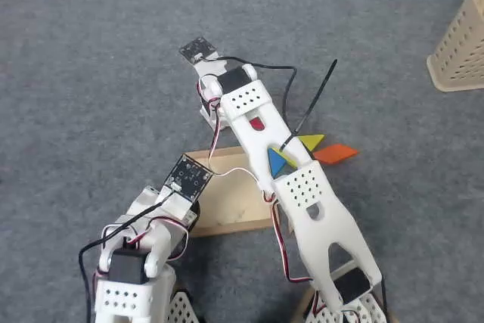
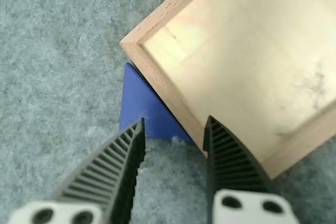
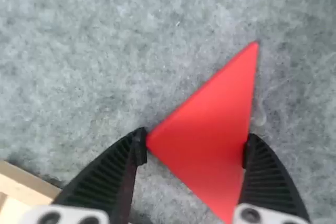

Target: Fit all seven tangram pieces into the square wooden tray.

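My left gripper (image 2: 174, 128) is open, its fingers straddling the tip of a blue piece (image 2: 140, 103) that lies flat on the grey carpet against the outside corner of the square wooden tray (image 2: 157, 22). Nothing lies in the part of the tray seen here. My right gripper (image 3: 196, 139) is open too, low over a red triangle (image 3: 212, 129) on the carpet, one finger at each side of it. In the high view the tray (image 1: 234, 206) lies between the two arms, partly hidden by them. Yellow (image 1: 311, 141), orange (image 1: 335, 153) and blue (image 1: 277, 161) pieces lie beside the right arm.
A beige perforated block (image 1: 460, 39) stands at the far right edge. A corner of the tray (image 3: 16, 187) shows close to the right gripper. Open grey carpet lies to the left and far side. Cables run along the right arm.
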Robot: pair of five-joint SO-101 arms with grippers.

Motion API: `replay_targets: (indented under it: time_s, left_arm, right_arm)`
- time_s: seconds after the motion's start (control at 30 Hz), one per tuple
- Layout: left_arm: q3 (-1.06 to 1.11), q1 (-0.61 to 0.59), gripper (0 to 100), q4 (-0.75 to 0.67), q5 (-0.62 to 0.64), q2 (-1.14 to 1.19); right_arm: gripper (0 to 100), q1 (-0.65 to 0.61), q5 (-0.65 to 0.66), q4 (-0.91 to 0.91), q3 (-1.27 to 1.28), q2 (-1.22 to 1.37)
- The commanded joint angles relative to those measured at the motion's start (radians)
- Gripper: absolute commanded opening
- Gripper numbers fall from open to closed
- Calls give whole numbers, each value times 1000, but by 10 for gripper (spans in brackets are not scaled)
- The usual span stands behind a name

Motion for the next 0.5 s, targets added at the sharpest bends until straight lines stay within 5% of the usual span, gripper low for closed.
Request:
replay_targets:
  time_s: [0.0,0.47]
  left_arm:
    - [-12,2,176,5,8,-12]
    - [-12,2,176,5,8,-12]
  right_arm:
    - [205,10,-9,44,-34,-16]
    - [205,44,64,315,-413,-36]
